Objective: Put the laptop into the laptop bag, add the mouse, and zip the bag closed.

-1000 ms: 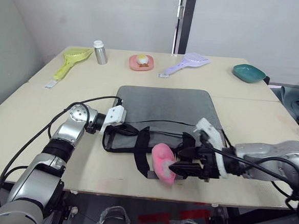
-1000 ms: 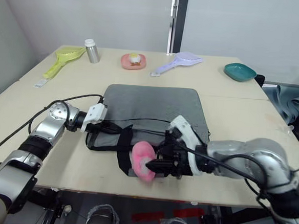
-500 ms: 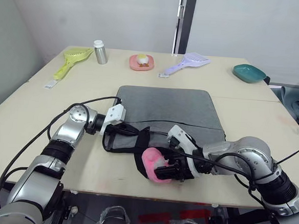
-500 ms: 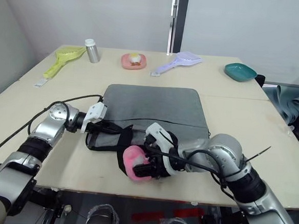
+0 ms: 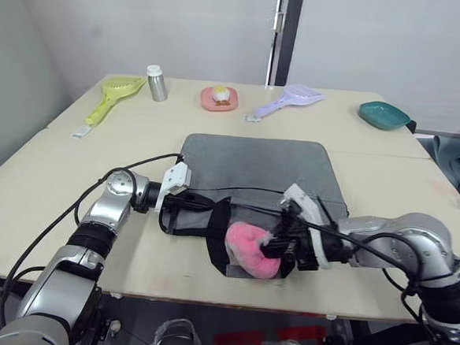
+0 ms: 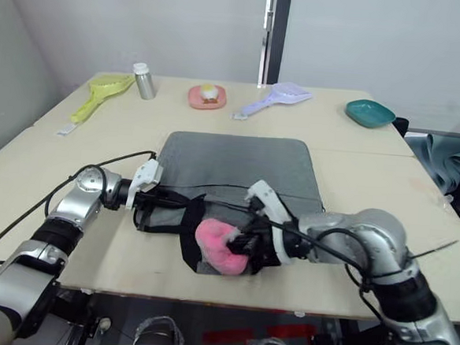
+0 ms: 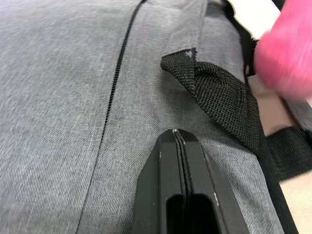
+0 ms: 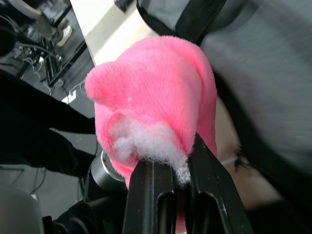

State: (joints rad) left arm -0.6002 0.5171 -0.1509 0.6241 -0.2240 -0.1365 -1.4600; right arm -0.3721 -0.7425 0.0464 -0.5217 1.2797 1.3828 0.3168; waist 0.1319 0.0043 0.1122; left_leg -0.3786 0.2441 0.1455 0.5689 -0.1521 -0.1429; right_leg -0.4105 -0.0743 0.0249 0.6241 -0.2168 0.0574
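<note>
Right pincer [image 6: 250,245] pinching one pink plush [image 6: 215,246].

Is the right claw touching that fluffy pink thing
Touching. In the right wrist view the right claw is shut on the fluffy pink thing, with a tuft of its fur pinched between the black fingers.

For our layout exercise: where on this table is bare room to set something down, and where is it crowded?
Free: tabletop between laptop bag and teal dish; also left of the bag, below the yellow scoop. Crowded: the bag's front edge, with straps, pink plush and both grippers.
</note>
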